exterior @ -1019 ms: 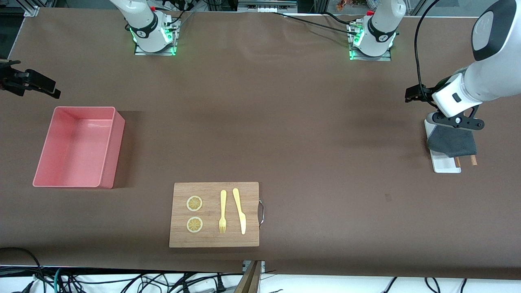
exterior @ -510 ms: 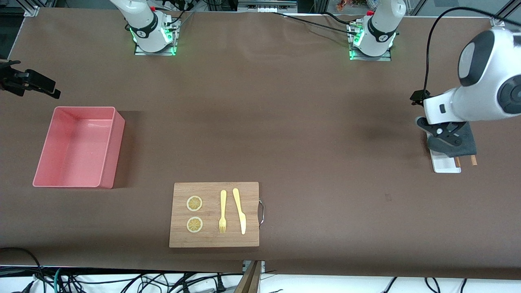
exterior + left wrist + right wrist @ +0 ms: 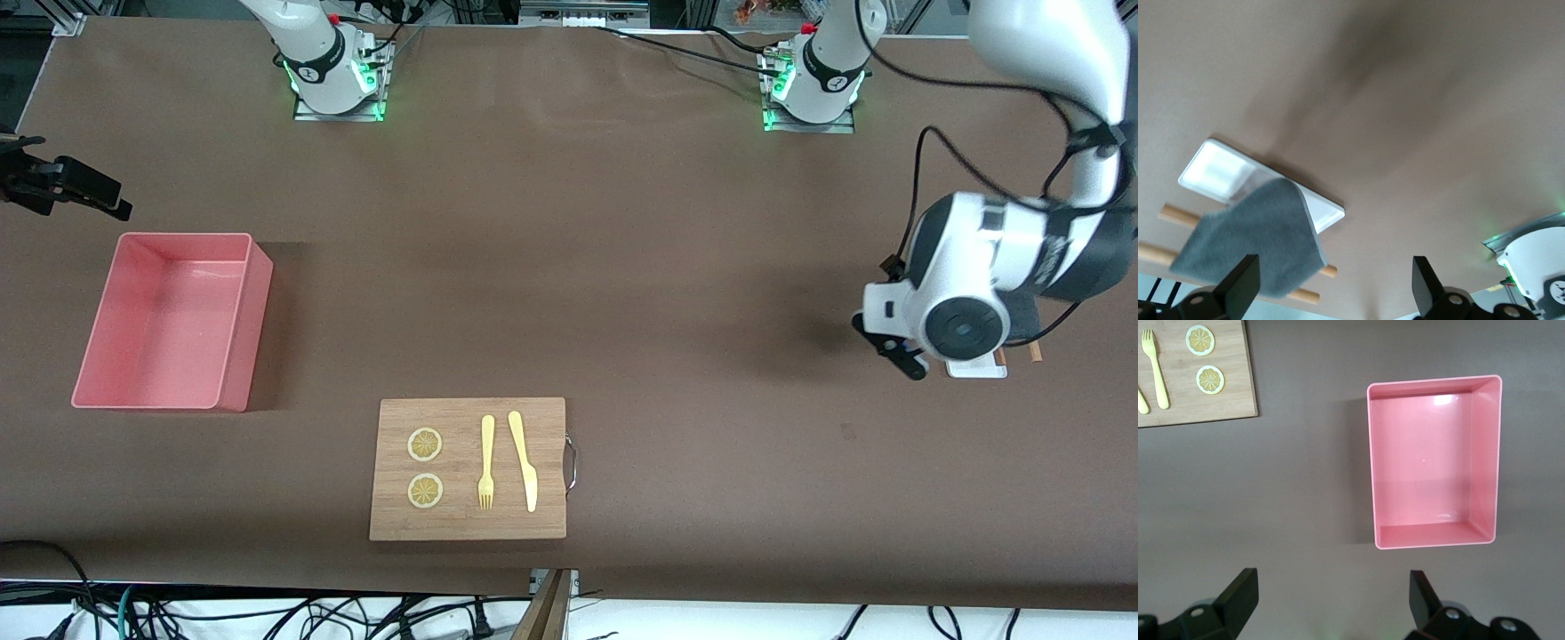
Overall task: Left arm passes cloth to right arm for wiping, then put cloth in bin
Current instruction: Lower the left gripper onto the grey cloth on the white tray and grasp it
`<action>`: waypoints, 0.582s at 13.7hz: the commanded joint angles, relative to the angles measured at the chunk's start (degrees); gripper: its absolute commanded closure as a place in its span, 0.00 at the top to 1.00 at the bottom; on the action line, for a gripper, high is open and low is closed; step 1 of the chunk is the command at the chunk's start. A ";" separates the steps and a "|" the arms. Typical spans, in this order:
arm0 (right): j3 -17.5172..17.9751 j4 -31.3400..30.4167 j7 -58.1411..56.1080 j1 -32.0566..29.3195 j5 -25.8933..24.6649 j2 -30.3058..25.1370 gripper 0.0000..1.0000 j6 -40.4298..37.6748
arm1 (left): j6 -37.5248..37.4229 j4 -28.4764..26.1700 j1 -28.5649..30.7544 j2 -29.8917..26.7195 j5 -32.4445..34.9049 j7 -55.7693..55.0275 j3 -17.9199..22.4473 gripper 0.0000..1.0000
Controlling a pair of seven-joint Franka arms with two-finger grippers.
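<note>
Brown table (image 3: 622,267); left arm (image 3: 987,276) hides most of the cloth (image 3: 1255,247).

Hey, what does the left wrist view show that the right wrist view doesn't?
Only the left wrist view shows the dark grey soft cloth draped over the small white tray, with wooden sticks under it.
Only the right wrist view shows the pink rectangular plastic bin, empty, and the wooden board with a yellow fork and lemon slices.
Both show the brown table and that arm's own open gripper: left gripper, right gripper.
</note>
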 commanded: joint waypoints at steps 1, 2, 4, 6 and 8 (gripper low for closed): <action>-0.10 -0.06 -0.86 0.00 0.87 -0.04 1.00 0.75 | 2.29 2.45 1.57 4.18 1.38 1.33 0.62 1.00; -0.10 -0.06 -0.86 0.00 0.96 -0.04 1.00 0.75 | 4.31 2.62 3.06 6.02 1.90 1.42 0.62 1.00; -0.10 -0.06 -0.86 -0.09 1.05 -0.04 1.00 0.75 | 10.20 2.36 3.42 8.74 5.24 1.42 0.62 1.00; -0.10 -0.06 -0.78 -0.09 0.70 0.57 1.00 0.92 | 12.75 2.45 6.75 10.34 5.34 1.42 0.62 1.00; -0.19 -0.14 -0.78 -0.18 0.87 1.10 1.00 1.18 | 12.86 2.36 8.07 11.48 4.90 1.60 0.62 1.00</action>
